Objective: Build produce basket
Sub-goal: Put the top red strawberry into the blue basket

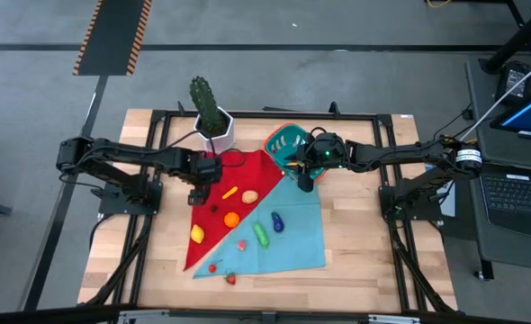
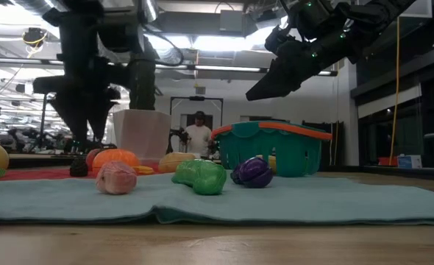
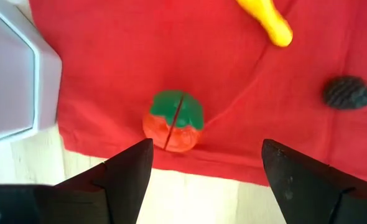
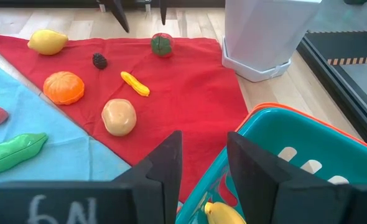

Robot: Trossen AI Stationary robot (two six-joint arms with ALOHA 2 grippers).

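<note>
Near the camera's edge, produce lies scattered on two cloths; the basket sits far. We hold our left claw wide open, empty, over a tomato: descend straight, centre it, then close. Our right claw, partly open, empty, hovers at the basket rim.

A: What colours were the cloths?
B: One cloth was red, the other cloth teal-blue.
A: And the basket?
B: Teal with an orange-red rim; the tomato was red, topped green.
</note>
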